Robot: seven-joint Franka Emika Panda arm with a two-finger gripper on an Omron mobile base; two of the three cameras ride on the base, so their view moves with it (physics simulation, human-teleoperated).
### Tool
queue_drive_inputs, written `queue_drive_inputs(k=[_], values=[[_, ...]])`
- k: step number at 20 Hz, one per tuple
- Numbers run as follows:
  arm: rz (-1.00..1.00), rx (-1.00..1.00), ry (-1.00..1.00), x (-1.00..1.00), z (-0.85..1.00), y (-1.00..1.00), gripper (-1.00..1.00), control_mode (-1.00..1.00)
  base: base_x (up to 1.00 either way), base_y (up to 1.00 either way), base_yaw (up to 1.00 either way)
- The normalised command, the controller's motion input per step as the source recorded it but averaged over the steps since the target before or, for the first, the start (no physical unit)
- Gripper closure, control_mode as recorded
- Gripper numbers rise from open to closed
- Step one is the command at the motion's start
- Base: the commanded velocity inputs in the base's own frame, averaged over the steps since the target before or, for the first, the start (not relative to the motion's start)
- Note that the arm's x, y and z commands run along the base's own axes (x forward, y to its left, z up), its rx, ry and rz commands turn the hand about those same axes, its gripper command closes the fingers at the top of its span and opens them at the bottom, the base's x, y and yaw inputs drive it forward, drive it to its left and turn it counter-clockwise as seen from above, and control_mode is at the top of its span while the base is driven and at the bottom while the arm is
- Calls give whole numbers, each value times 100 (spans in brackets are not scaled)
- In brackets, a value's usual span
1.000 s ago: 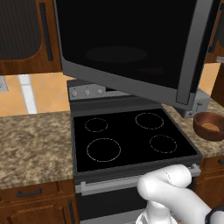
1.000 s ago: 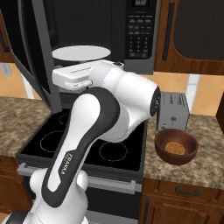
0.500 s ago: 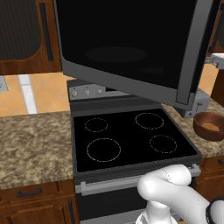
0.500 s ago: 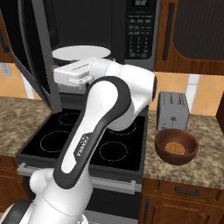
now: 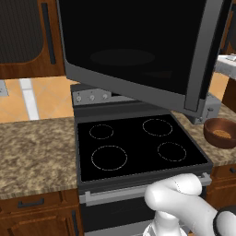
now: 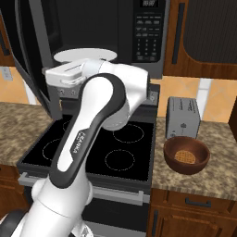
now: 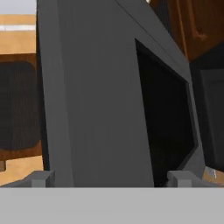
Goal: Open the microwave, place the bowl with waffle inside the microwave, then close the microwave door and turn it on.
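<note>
Since a second ago my arm (image 6: 99,125) has swung further left across the stove (image 5: 138,147): it no longer hides the left side of the toaster, and my hand has drawn in toward the open microwave (image 6: 120,32). The microwave door (image 5: 138,50) has swung slightly further open; the bowl and the toaster (image 6: 183,116) have stayed where they were.

My gripper (image 7: 111,177) has its fingers (image 7: 41,177) spread wide apart, holding nothing; between them in the hand view is the grey inner frame of the door and its dark glass.

Taking the stove as landmark: the microwave hangs above it, door swung wide out over the cooktop toward the left, white turntable plate (image 6: 85,55) bare inside and black button panel (image 6: 148,30) on the right. The bowl sits on the counter (image 6: 213,166) just right of the stove, upright, with the waffle (image 6: 187,156) lying in its bottom. The toaster stands just behind the bowl. My forearm stretches over the stove's left burners, below the microwave opening.

The counter is speckled brown granite (image 5: 32,152) on both sides of the stove, over brown wooden drawers (image 6: 194,203). Wooden wall cabinets (image 6: 203,37) flank the microwave, and the backsplash (image 5: 27,94) is orange with a pale stripe.
</note>
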Motion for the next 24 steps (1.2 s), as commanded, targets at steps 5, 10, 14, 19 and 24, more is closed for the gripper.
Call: queue_drive_inputs(k=[5, 10, 14, 19, 24], values=[[9, 0, 2, 0, 0, 49, -100, -100, 0, 0, 0], [15, -2, 4, -3, -2, 71, -100, -100, 0, 0, 0], [15, -5, 9, 0, -1, 94, -100, -100, 0, 0, 0], [15, -5, 9, 0, -1, 89, -100, -100, 0, 0, 0], [15, -5, 6, 0, -1, 78, -100, -100, 0, 0, 0]])
